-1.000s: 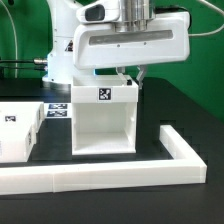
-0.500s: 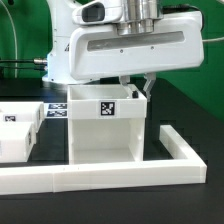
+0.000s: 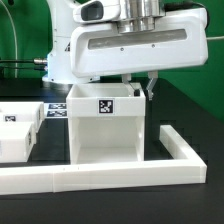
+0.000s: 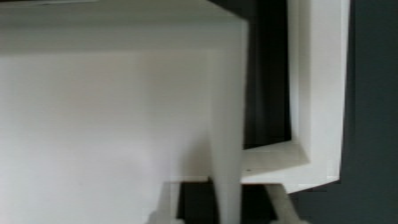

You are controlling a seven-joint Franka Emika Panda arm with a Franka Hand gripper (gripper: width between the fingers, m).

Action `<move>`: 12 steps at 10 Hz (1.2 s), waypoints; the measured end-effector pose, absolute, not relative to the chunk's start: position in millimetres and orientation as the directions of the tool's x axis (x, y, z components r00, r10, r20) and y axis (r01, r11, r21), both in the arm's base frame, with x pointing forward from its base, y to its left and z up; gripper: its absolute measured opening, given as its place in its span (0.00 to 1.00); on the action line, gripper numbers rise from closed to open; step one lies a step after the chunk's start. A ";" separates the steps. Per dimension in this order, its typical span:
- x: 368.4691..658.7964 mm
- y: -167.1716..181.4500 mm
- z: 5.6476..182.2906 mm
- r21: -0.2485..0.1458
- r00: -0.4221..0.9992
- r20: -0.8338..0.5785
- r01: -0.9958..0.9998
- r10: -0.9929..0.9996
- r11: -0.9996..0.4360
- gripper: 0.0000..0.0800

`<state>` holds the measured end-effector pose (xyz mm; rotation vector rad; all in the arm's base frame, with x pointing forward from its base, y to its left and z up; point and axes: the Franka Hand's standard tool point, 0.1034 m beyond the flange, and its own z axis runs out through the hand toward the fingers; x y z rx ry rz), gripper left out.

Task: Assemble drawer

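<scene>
The drawer shell, a white open cube with a square tag on top, stands on the black table just behind the front rail. My gripper comes down behind the shell's top edge on the exterior view's right. In the wrist view one thin wall of the shell runs between my fingers, and the gripper is shut on it. A smaller white box tray with a tag lies at the exterior view's left.
The long low white L-shaped rail runs along the front and up the exterior view's right; its corner shows in the wrist view. Another tagged white part lies behind the tray. The arm's white body hangs over the shell.
The shell has moved toward the front rail and a little to the exterior view's right with my gripper on it. In the last half second almost nothing moved.
</scene>
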<state>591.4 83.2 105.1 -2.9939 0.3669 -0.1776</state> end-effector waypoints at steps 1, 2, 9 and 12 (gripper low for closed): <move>588.2 85.5 105.1 -0.149 0.927 0.097 -0.346 -0.362 -0.926 0.05; 586.9 90.3 103.6 -0.166 0.875 0.091 -0.457 -0.475 -0.874 0.05; 595.4 100.3 108.0 -0.235 0.627 0.022 -0.754 -0.779 -0.614 0.06; 594.5 95.9 105.4 -0.236 0.384 -0.045 -0.901 -0.922 -0.364 0.06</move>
